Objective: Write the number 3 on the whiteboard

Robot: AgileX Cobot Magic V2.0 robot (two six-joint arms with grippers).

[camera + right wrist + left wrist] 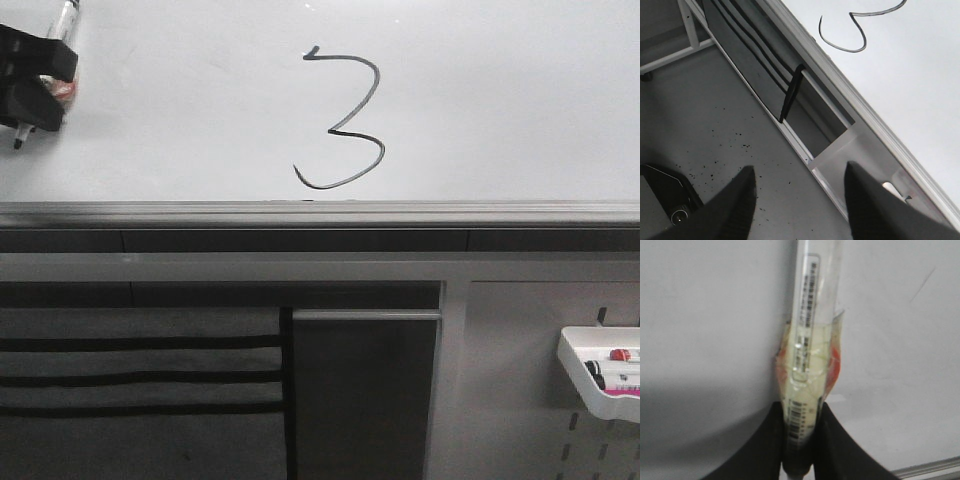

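Observation:
A black hand-drawn number 3 point(342, 118) stands on the whiteboard point(500, 90), above its dark rail point(320, 215). My left gripper point(35, 85) is at the board's far left, well away from the digit, shut on a marker point(62, 25) whose tip points down near the board. In the left wrist view the left gripper point(801, 412) clamps the taped marker point(810, 340) against the white board point(700, 315). My right gripper point(799, 175) is open and empty over the floor; the digit's tail point(845, 40) shows on the whiteboard point(920, 75) there.
Below the rail is a grey frame with a dark slotted panel point(140, 370) and a perforated panel point(540, 400). A white tray point(605, 375) holding markers hangs at the right. A speckled grey floor point(715, 115) lies under the right gripper.

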